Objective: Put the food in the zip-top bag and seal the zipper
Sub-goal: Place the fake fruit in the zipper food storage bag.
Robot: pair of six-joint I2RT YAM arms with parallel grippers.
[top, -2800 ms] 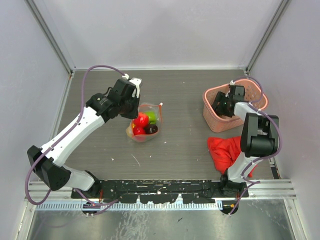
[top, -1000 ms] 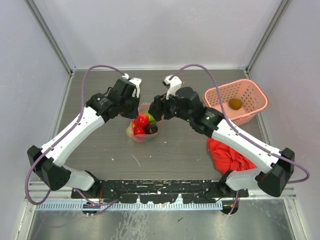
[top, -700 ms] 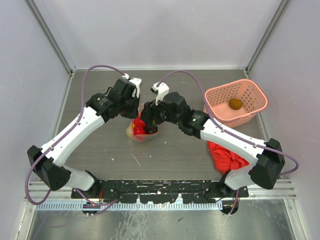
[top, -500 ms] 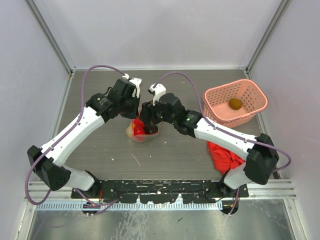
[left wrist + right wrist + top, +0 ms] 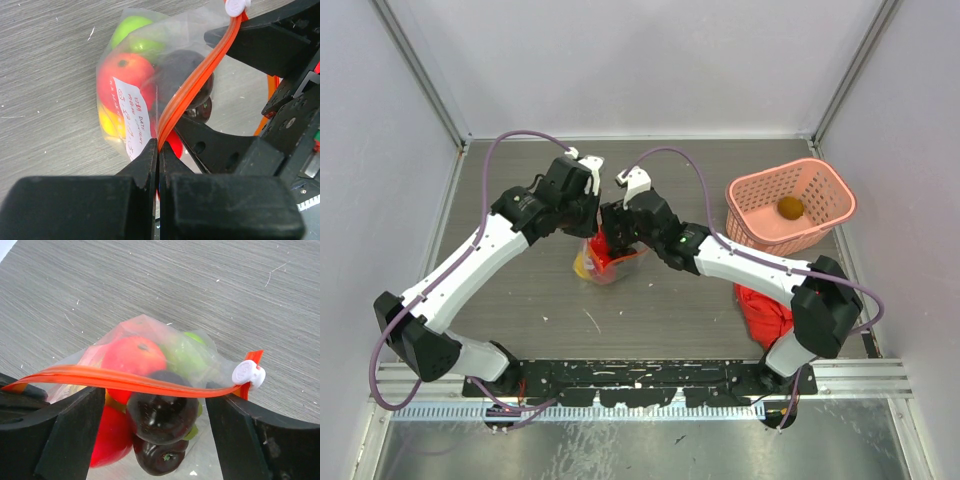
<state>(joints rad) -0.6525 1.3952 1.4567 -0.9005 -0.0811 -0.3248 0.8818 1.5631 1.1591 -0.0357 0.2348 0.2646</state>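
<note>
Left tool (image 5: 159, 146) tight on thin red-orange zipper strip (image 5: 196, 84) of clear plastic bag (image 5: 134, 97); right tool (image 5: 155, 396) agape astride it.

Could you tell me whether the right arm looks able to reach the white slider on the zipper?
Probably yes: the right claw is open astride the zipper, the white slider beside one finger, nothing between; the left claw pinches the strip's other end.

The clear zip-top bag (image 5: 142, 324) sits just left of the table's (image 5: 670, 320) centre, bulging with food: two red fruits (image 5: 132, 357), a green fruit (image 5: 187, 359), two dark brown fruits (image 5: 162, 415) and a yellow fruit (image 5: 106, 122) beside the white label (image 5: 131, 117). Its red-orange zipper (image 5: 125, 378) stretches taut across the top, with the white slider (image 5: 247, 374) at one end; it seems not fully sealed. An orange-brown fruit (image 5: 790, 207) lies in the pink basket (image 5: 750, 183) near the far right corner.
</note>
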